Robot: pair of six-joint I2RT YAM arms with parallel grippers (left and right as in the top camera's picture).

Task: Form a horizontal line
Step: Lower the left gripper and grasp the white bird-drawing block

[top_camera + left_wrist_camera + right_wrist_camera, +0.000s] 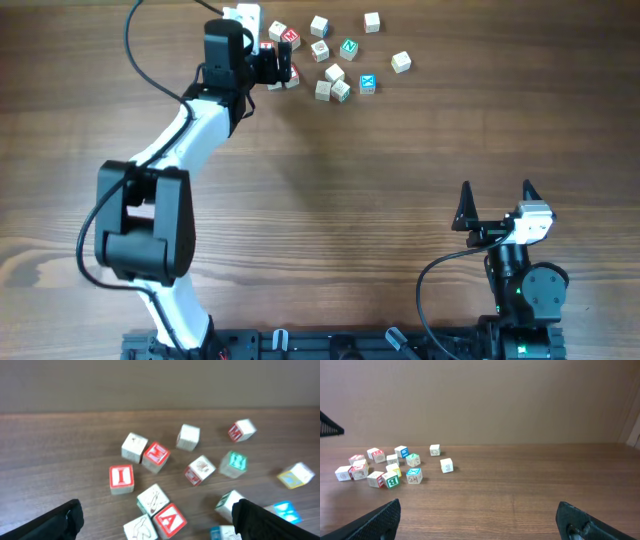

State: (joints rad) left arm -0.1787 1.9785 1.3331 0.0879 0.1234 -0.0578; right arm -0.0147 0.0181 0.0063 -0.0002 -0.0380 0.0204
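Left gripper and right gripper both gape; wooden letter cubes look light, rigid, smooth, so pinch opposite flat faces.

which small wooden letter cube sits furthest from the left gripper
The pale wooden cube at the scatter's right edge, alone beyond the cyan-faced cube; the left gripper hovers over the opposite end.
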